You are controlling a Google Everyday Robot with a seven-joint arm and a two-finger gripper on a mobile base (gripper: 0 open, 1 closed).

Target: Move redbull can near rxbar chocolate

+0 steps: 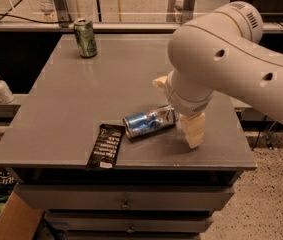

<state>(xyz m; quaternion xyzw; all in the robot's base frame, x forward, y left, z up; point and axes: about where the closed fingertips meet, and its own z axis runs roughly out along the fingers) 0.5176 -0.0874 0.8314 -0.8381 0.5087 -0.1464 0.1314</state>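
Note:
The redbull can point(150, 121) lies on its side on the grey table point(81, 99) near the front edge. Its left end sits just right of the rxbar chocolate point(106, 146), a dark flat bar that reaches to the table's front edge. My gripper point(177, 106) hangs from the large white arm at the can's right end. It is open: one pale finger point(193, 130) is in front of the can, the other point(159, 82) behind it. Neither finger presses on the can. The can's right end is partly hidden under my wrist.
A wider green can point(85, 37) stands upright at the table's back left. A soap dispenser point(0, 88) stands on a lower ledge to the left. Drawers point(126, 203) sit under the table front. A cardboard box point(11, 219) is at the bottom left.

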